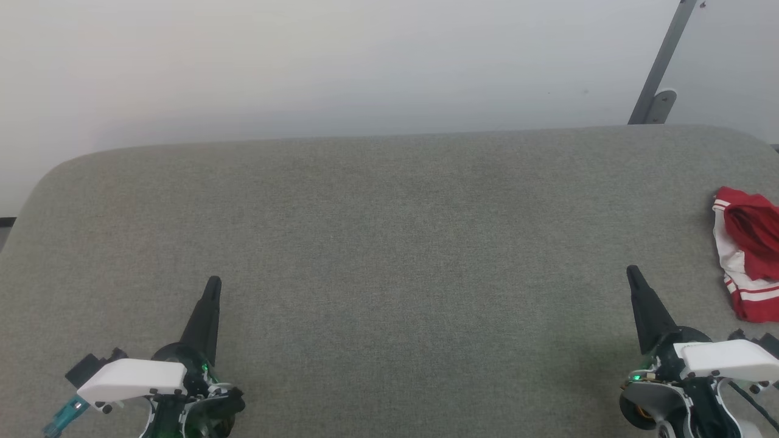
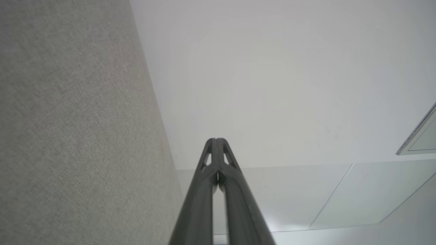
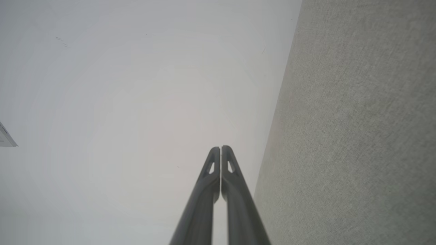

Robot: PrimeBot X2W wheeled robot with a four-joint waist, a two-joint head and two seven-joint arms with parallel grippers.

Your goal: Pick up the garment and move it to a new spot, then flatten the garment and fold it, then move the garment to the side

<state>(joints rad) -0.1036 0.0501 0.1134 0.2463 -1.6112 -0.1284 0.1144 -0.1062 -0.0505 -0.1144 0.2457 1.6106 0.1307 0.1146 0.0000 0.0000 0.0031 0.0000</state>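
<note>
Grey fabric-covered counter point(image 1: 389, 243), far corners rounded. A pale wall point(image 1: 365, 61) stands behind the counter's far edge. A grey metal strut point(image 1: 660, 73) slants up the wall above the counter's far right corner.

Garment point(image 1: 754, 243): crumpled heap at the counter's right edge, about midway between its near and far sides, partly cut off by the frame. Red cloth is bunched on top, with a white panel under it and red-and-white striped trim at the near end. No lettering can be read.

Left end effector point(image 1: 213, 286): over the counter's near left part. Its 2 dark fingers are pressed together to 1 point with nothing between them. The left wrist view shows the same tips meeting point(image 2: 216, 140), with counter fabric along one side.

Right end effector point(image 1: 633, 274): over the counter's near right part, near the garment but apart from it. Its 2 fingers are together and empty. The right wrist view shows the tips touching point(image 3: 220, 148).

Neither tip touches the fabric.
</note>
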